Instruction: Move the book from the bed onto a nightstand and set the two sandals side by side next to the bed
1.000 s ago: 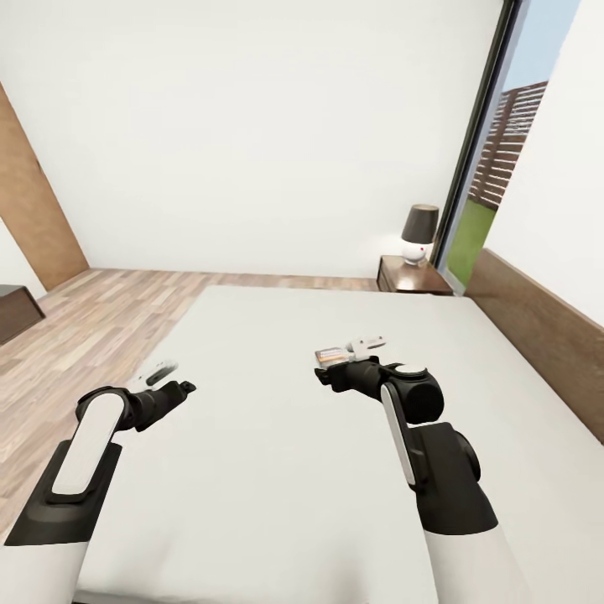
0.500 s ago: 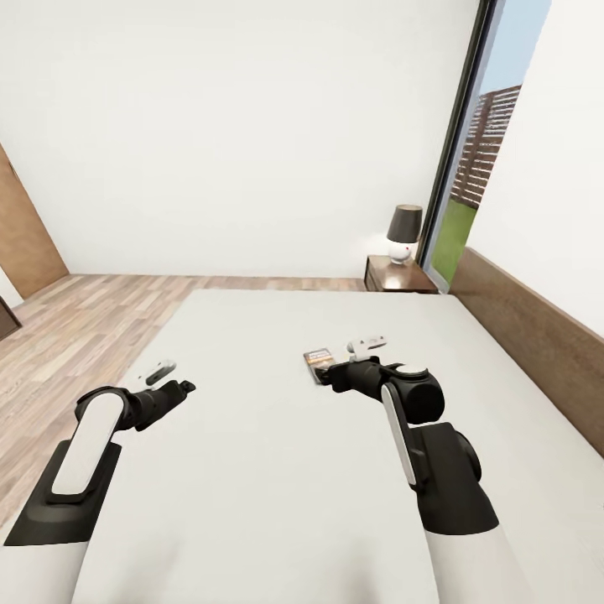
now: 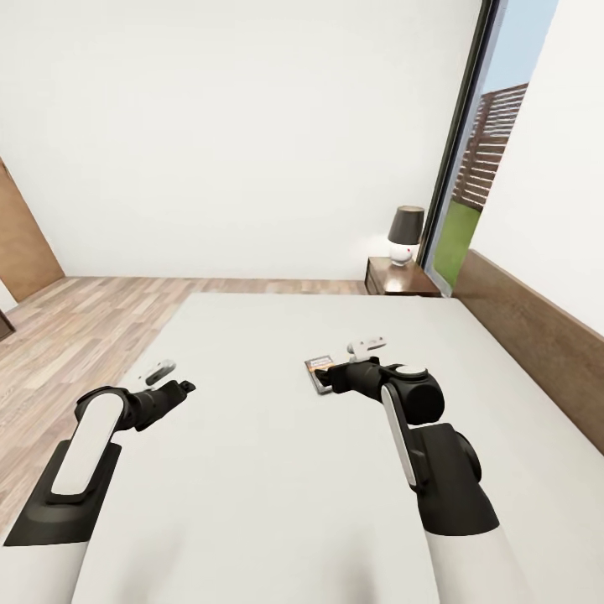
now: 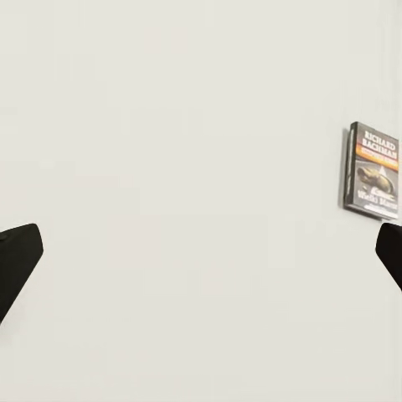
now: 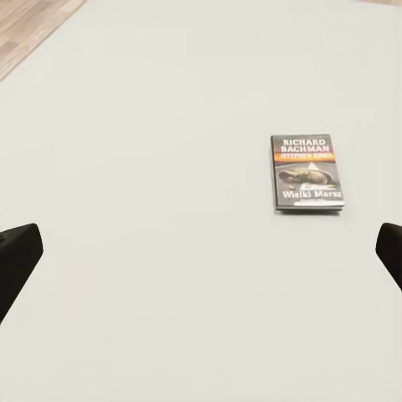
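The book (image 3: 319, 368) lies flat on the pale mattress of the bed (image 3: 252, 470), its dark cover with white lettering and an orange band facing up. It is also clear in both wrist views, the book (image 5: 307, 172) and the book (image 4: 373, 172). My right gripper (image 3: 342, 371) hovers well above the mattress and short of the book, fingers wide apart and empty. My left gripper (image 3: 174, 383) is open over the bed's left part, far from the book. A dark nightstand (image 3: 401, 279) stands beyond the bed's far corner. The sandals are out of view.
A lamp (image 3: 405, 234) with a dark shade occupies the nightstand top. The brown headboard (image 3: 537, 335) runs along the bed's right side. A black-framed window (image 3: 470, 184) is behind the nightstand. Wood-plank floor (image 3: 75, 327) lies left of the bed.
The camera has swung, sliding the lamp and window leftward in the picture. Both arms keep their pose. The book now shows lower and more fully beside my right gripper.
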{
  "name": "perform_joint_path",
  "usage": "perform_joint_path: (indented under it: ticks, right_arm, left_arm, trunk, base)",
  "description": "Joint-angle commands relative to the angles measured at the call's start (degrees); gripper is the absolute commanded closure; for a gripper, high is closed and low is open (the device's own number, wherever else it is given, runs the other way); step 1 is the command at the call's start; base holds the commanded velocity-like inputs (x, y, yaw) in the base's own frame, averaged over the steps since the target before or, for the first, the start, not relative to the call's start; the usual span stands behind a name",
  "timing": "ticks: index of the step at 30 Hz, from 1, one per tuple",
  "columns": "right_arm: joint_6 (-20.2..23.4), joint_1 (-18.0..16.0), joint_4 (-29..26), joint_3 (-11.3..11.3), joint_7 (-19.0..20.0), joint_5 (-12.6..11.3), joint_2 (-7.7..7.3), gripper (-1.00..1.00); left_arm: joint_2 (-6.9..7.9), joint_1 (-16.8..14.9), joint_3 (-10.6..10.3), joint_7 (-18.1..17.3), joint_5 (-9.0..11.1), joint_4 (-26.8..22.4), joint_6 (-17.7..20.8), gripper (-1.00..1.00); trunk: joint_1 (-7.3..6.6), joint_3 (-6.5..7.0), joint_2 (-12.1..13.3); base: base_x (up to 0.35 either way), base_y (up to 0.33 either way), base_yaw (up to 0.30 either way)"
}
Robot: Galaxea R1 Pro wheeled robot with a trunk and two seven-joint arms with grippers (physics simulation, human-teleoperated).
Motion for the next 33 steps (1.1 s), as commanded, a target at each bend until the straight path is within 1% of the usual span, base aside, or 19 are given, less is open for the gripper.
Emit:
perform_joint_path:
  ticks: [1,14,23,33]
  right_arm:
    - [0.2,0.0,-0.1,0.0,0.5,0.6,0.02,-1.0]
    - [0.2,0.1,-0.1,0.1,0.4,0.6,0.0,-1.0]
    - [0.2,0.1,-0.5,0.2,0.4,0.6,0.16,-1.0]
    - [0.2,0.1,-0.7,-0.1,0.4,0.6,0.28,-1.0]
  left_arm:
    - [0.01,0.0,0.0,0.6,0.6,0.0,0.1,-1.0]
    - [0.02,-0.1,0.2,0.6,0.6,-0.1,0.1,-1.0]
    - [0.02,0.0,0.0,0.6,0.5,0.0,0.2,-1.0]
    - [-0.04,-0.1,0.3,0.6,0.4,0.2,0.1,-1.0]
  trunk:
    - [0.01,-0.06,0.0]
    - [0.01,-0.06,0.0]
    - [0.01,-0.06,0.0]
    - [0.01,-0.06,0.0]
  base:
    - [0.033,0.008,-0.001]
    - [0.011,0.002,0.0]
    - [0.119,0.0,0.0]
    - [0.026,0.0,0.0]
